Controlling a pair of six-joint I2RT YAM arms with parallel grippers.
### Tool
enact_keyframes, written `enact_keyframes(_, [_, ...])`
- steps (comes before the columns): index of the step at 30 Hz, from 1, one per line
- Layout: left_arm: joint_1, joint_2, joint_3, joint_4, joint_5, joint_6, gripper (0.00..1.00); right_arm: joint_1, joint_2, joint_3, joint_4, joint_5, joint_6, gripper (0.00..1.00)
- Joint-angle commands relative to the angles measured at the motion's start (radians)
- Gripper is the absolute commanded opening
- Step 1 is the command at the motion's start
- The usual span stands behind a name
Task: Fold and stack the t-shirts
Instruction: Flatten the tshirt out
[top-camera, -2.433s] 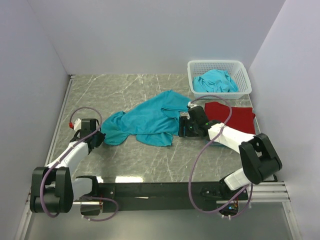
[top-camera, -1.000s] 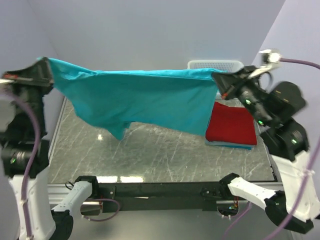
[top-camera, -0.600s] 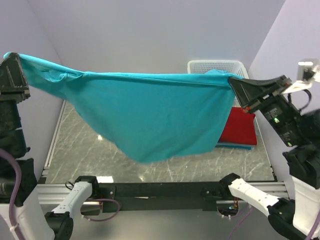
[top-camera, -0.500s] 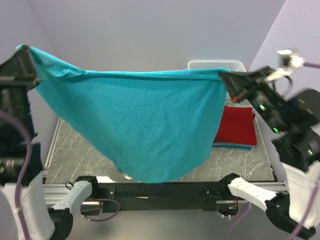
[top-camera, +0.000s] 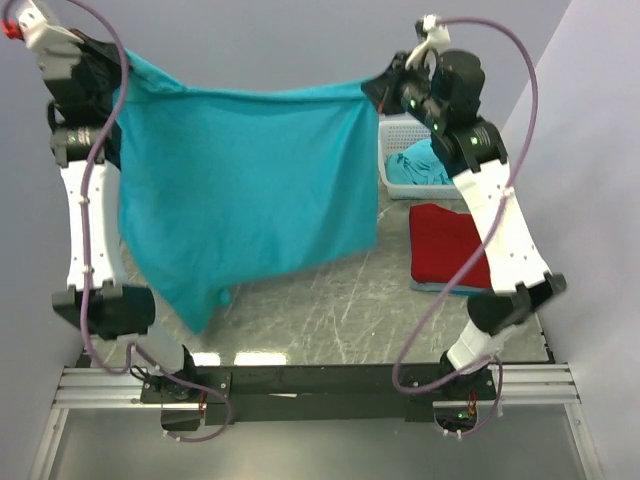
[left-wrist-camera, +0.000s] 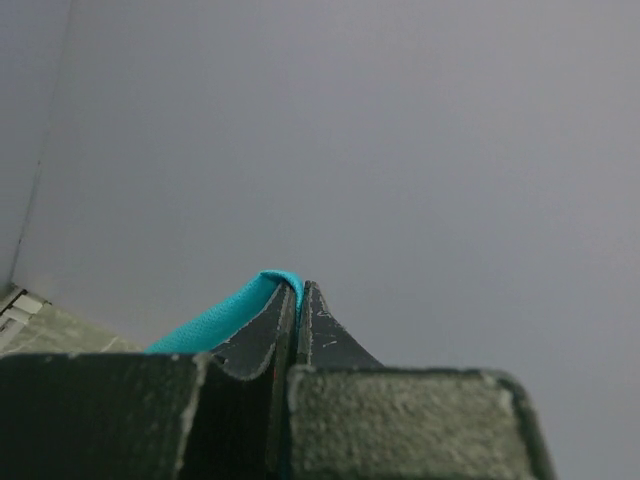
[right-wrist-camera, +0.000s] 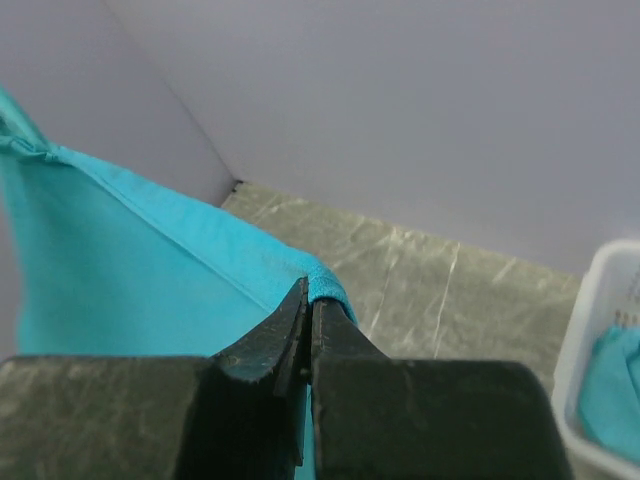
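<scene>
A teal t-shirt (top-camera: 240, 180) hangs spread in the air above the table, held by its upper edge at both ends. My left gripper (top-camera: 124, 62) is shut on the shirt's top left corner, and a teal fold (left-wrist-camera: 215, 320) wraps over the closed tips (left-wrist-camera: 298, 286). High on the right, my right gripper (top-camera: 373, 88) is shut on the top right corner, the cloth (right-wrist-camera: 150, 240) pinched at its tips (right-wrist-camera: 310, 290). A folded deep red t-shirt (top-camera: 450, 245) lies on the table at the right, on top of a folded teal one (top-camera: 440, 288).
A white lattice basket (top-camera: 393, 128) stands at the back right with another teal shirt (top-camera: 425, 165) in it; its rim (right-wrist-camera: 600, 320) also shows in the right wrist view. The marble table (top-camera: 330, 300) lies under the hanging shirt. Walls close in on three sides.
Both arms have swung up and back toward the far wall. The shirt now hangs steeper, its lowest corner at the left.
</scene>
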Motion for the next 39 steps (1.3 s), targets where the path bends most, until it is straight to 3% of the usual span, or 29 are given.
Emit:
enact_keyframes(1, [0.11, 0.033, 0.203, 0.102, 0.169, -0.064, 0.01, -0.037, 0.069, 0.222, 0.079, -0.08, -0.013, 0.0])
enact_keyframes(4, [0.163, 0.074, 0.294, 0.139, 0.29, -0.099, 0.01, -0.055, 0.1, 0.304, 0.094, -0.119, 0.018, 0.0])
enact_keyframes(8, [0.175, 0.029, 0.262, 0.134, 0.321, -0.069, 0.01, -0.072, 0.05, 0.153, 0.164, -0.178, 0.035, 0.0])
enact_keyframes(9, [0.175, 0.002, 0.212, 0.152, 0.312, -0.06, 0.01, -0.075, 0.034, 0.112, 0.178, -0.2, 0.035, 0.0])
enact_keyframes(16, [0.177, -0.425, -0.639, 0.297, 0.148, -0.072, 0.01, -0.075, -0.053, -0.313, 0.287, -0.324, 0.041, 0.0])
enact_keyframes(18, [0.177, -0.557, -0.896, 0.312, 0.125, -0.119, 0.0, -0.075, -0.067, -0.423, 0.318, -0.34, 0.074, 0.0])
enact_keyframes(22, [0.17, -0.679, -1.199, 0.21, 0.143, -0.281, 0.01, -0.072, -0.119, -0.829, 0.477, -0.363, 0.16, 0.0])
enact_keyframes(24, [0.169, -0.711, -1.352, 0.194, 0.146, -0.377, 0.0, -0.07, -0.107, -0.925, 0.543, -0.369, 0.214, 0.0])
enact_keyframes(27, [0.169, -0.78, -1.501, 0.13, 0.085, -0.449, 0.0, -0.066, -0.07, -1.054, 0.568, -0.398, 0.232, 0.0])
enact_keyframes(32, [0.141, -0.892, -1.589, -0.083, -0.032, -0.477, 0.0, -0.053, -0.046, -1.199, 0.554, -0.387, 0.255, 0.0])
enact_keyframes(39, [0.135, -1.108, -1.692, -0.228, -0.026, -0.556, 0.0, -0.046, -0.133, -1.356, 0.517, -0.344, 0.292, 0.0])
